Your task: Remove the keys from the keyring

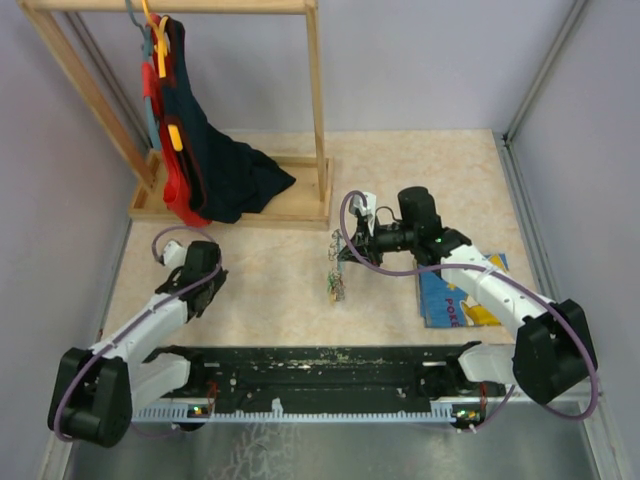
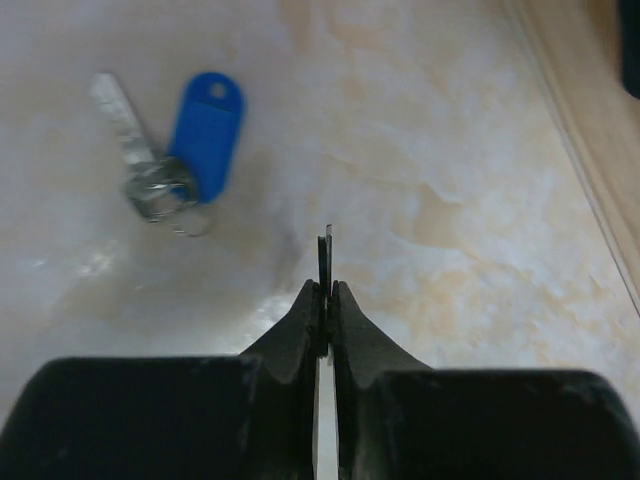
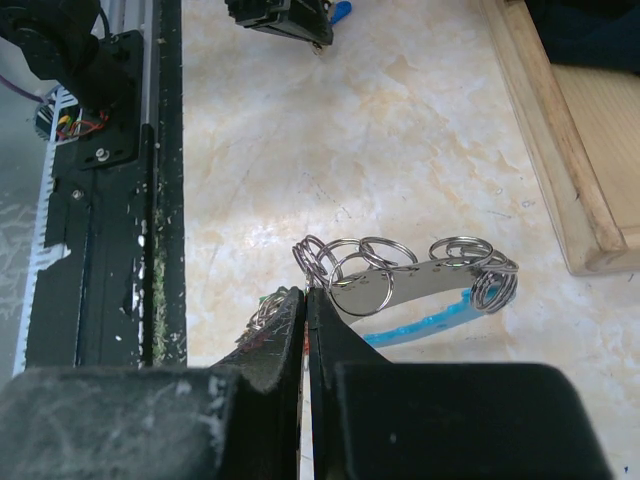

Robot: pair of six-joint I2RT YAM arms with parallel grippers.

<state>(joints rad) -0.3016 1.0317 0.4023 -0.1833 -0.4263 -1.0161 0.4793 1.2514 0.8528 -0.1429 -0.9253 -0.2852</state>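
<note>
1. Nearest the arm bases, a black metal rail [image 1: 320,365] runs along the front edge of the pale marbled tabletop [image 2: 450,200].
2. The left pincer [image 2: 325,290] hangs low over the tabletop, its jaws drawn to a bare slit. A thin dark sliver pokes up between the tips, and I cannot tell what it is.
3. Just beyond it lies a small silver key with a blue plastic head [image 2: 205,130], flat on the tabletop with its own small ring. It sits well apart from the main bunch, so I judge it to be already off and set aside here, out of the work area.
4. Further in, the right pincer [image 3: 305,298] is clamped tight on one end of the keyring, a silvery metal strip carrying several split rings with a light-blue patch beneath [image 3: 400,285]. It is held above the tabletop, probably so the rings stay exposed and steady for the other arm.
5. The remaining small keys with coloured heads [image 1: 336,286] dangle in a bunch below that grip, so more are left to remove.
6. To the right, a blue picture book [image 1: 455,300] lies flat, partly under the right arm.
7. Farthest back stands a light wooden clothes rack [image 1: 318,110] hung with dark and red garments.
</note>
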